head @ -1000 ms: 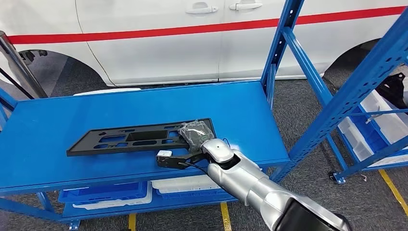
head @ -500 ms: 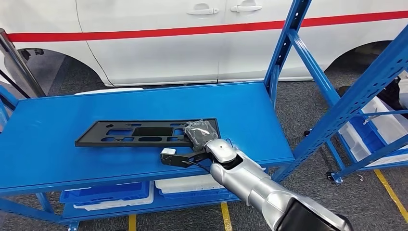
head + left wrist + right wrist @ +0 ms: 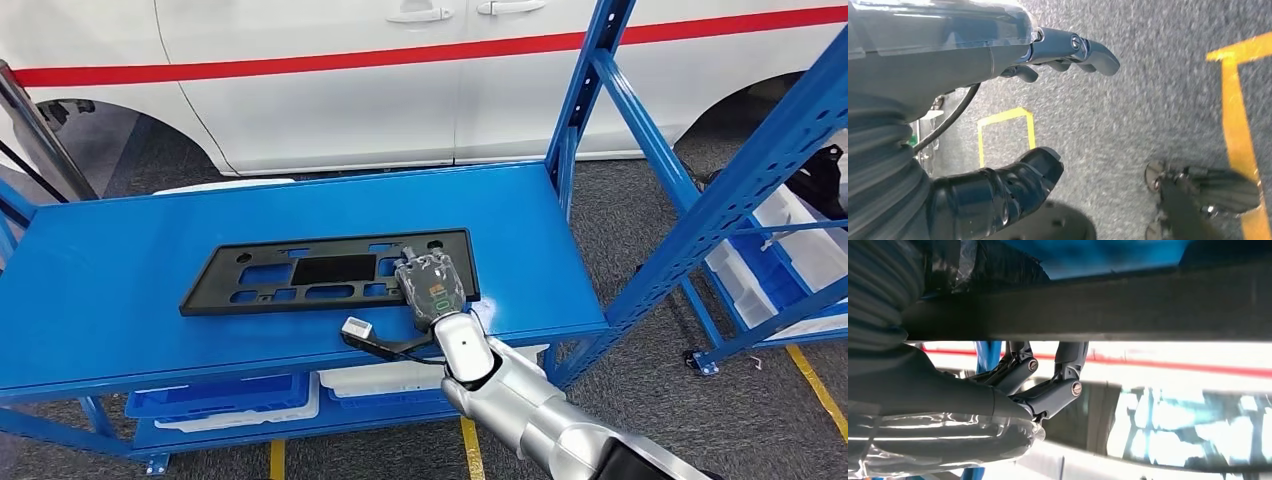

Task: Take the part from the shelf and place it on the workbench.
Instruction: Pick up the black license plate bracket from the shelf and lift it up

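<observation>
Part flat, lengthwise along workbench, right hand gripping

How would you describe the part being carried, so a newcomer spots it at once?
Find the blue shelf before the white car. The black plastic panel is over its top, its right end held by the right hand: long, flat, full of rectangular cutouts.

Car workshop or assembly floor, white car with red stripe parked close, blue steel racking, blue workbench, storage bins beneath, yellow floor lines on grey carpet-like floor
</observation>
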Controlling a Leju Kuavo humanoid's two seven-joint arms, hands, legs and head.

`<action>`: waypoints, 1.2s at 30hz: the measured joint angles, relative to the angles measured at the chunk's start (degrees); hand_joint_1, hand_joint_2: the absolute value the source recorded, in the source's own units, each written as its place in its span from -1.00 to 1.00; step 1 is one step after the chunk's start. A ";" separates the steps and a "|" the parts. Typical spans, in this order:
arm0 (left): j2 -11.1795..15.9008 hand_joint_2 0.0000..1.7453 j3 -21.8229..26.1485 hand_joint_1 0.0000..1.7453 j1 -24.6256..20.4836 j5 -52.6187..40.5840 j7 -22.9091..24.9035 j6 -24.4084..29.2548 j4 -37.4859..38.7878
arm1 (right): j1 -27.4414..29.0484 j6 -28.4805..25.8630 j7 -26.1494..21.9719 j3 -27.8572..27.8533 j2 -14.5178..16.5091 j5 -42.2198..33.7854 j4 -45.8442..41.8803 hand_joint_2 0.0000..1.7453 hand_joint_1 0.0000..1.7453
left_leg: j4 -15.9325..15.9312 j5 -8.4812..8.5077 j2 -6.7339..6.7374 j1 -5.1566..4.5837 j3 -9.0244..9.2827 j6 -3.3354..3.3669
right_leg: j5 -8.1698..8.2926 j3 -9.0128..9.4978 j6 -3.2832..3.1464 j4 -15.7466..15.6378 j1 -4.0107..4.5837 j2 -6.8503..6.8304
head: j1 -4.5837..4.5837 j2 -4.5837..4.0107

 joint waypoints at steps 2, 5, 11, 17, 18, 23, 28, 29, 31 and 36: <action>0.02 1.00 -0.32 -1.00 -0.01 0.03 0.07 -0.34 0.01 | 0.74 -1.23 0.31 -0.10 -0.20 1.99 -0.86 1.00 1.00 | 5.06 -3.83 0.09 0.09 -1.82 -0.46 | 0.47 -0.28 -0.44 -0.27 -0.22 -0.14 | -0.08 0.00; -0.01 1.00 -0.48 -1.00 -0.03 0.04 0.08 -0.48 0.01 | 1.79 -1.49 0.51 -0.20 -0.69 2.54 -1.67 1.00 1.00 | 13.92 -8.35 0.10 0.17 -4.69 -0.90 | 0.89 -1.29 -0.57 0.11 -0.16 -0.39 | -0.12 0.00; 0.05 1.00 -0.58 -1.00 -0.25 0.04 0.13 -0.46 -0.01 | 2.67 -1.52 0.59 -0.67 -1.15 2.58 -2.83 1.00 1.00 | -0.72 -2.78 -0.02 -0.09 4.03 -0.27 | 1.93 -3.24 0.62 1.43 -0.07 -0.39 | -0.11 0.00; -0.04 1.00 -0.65 -1.00 -0.26 0.04 0.14 -0.47 0.01 | 2.85 -1.79 0.57 -1.01 -1.49 3.06 -3.31 1.00 1.00 | -1.24 -0.20 0.36 0.06 2.11 2.00 | -2.17 -5.64 2.32 6.04 -0.29 -0.33 | 0.00 0.00; -0.04 1.00 -0.70 -1.00 -0.29 0.01 0.15 -0.48 0.01 | 3.03 -2.08 0.55 -1.22 -1.55 3.59 -3.47 1.00 1.00 | -1.23 0.26 0.41 -0.01 1.45 2.23 | -4.92 -6.84 2.43 9.60 -0.30 -0.35 | 0.02 0.00; -0.02 1.00 -1.34 -1.00 -0.32 -0.33 0.22 -0.84 0.01 | 4.74 -3.55 0.42 -3.01 -1.91 6.64 -5.11 1.00 1.00 | -0.96 2.40 0.49 -0.47 -1.55 2.21 | -5.69 -3.48 1.92 12.48 -0.18 -0.34 | 0.01 0.00; -0.14 1.00 -1.90 -1.00 -0.56 -0.69 0.22 -1.26 0.01 | 5.12 -3.65 0.38 -4.23 -2.01 7.36 -6.62 1.00 1.00 | -1.14 4.31 0.47 -0.47 -2.56 0.84 | -3.90 4.05 0.41 0.27 0.83 -0.34 | -0.01 0.00; -0.13 1.00 -1.91 -1.00 -0.61 -0.71 0.22 -1.29 0.01 | 5.18 -3.67 0.38 -4.33 -2.04 7.42 -6.69 1.00 1.00 | -1.21 4.50 0.45 -0.37 -2.68 0.47 | -3.34 3.80 0.08 -0.03 0.74 -0.40 | 0.02 0.00; -0.10 1.00 -1.93 -1.00 -0.59 -0.72 0.24 -1.31 0.01 | 5.29 -3.69 0.38 -4.45 -2.05 7.49 -6.84 1.00 1.00 | 0.10 2.49 0.36 -0.28 -3.55 -0.18 | -2.06 3.02 -0.77 -0.63 0.40 -0.58 | -0.01 0.00; -0.09 1.00 -1.93 -1.00 -0.61 -0.72 0.27 -1.31 0.01 | 5.69 -3.70 0.38 -4.68 -2.05 7.50 -6.94 1.00 1.00 | 14.44 -6.68 0.33 0.16 -6.54 -1.32 | 1.09 -0.99 -1.32 -0.58 0.24 -0.79 | -0.11 0.00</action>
